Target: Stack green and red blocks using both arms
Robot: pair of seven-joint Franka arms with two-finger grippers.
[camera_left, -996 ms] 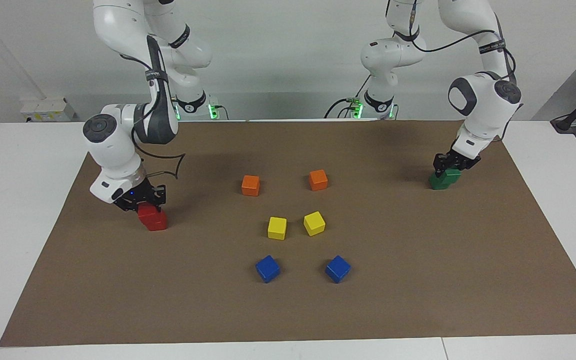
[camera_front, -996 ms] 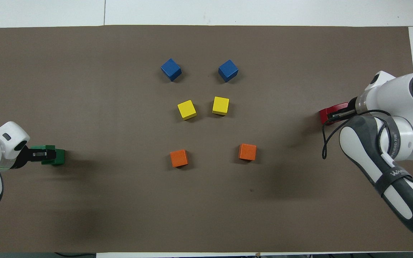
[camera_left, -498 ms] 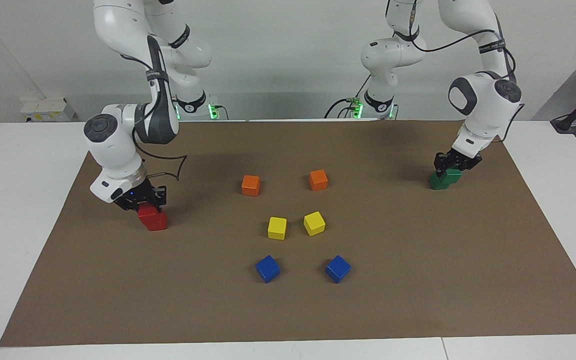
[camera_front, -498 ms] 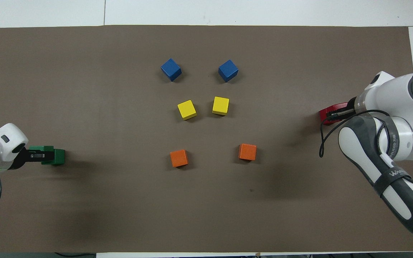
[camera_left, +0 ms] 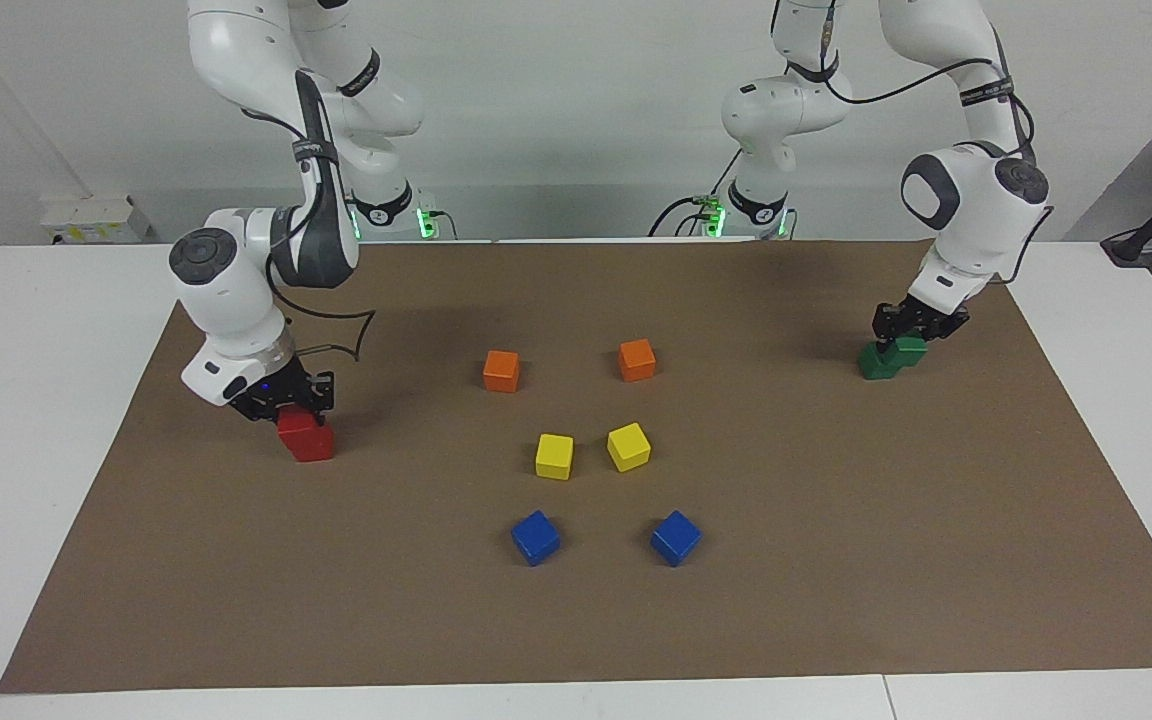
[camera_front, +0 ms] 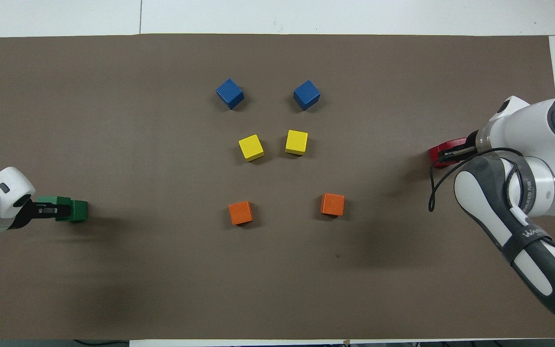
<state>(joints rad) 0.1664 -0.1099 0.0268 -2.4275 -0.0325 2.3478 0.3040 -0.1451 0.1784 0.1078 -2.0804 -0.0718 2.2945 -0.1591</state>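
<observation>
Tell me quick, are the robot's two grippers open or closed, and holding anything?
Left gripper: at the upper green block; cannot be told.
Right gripper: closed on the upper red block.

Two glossy red blocks (camera_left: pixel 306 436) sit stacked at the right arm's end, two green blocks (camera_left: pixel 886 358) at the left arm's.

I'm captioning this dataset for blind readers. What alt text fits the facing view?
Two white robot arms each set one block on another at opposite ends of a brown mat: the right gripper grips the top red block, and the left gripper is at the top green block. Orange, yellow and blue block pairs lie between.
</observation>
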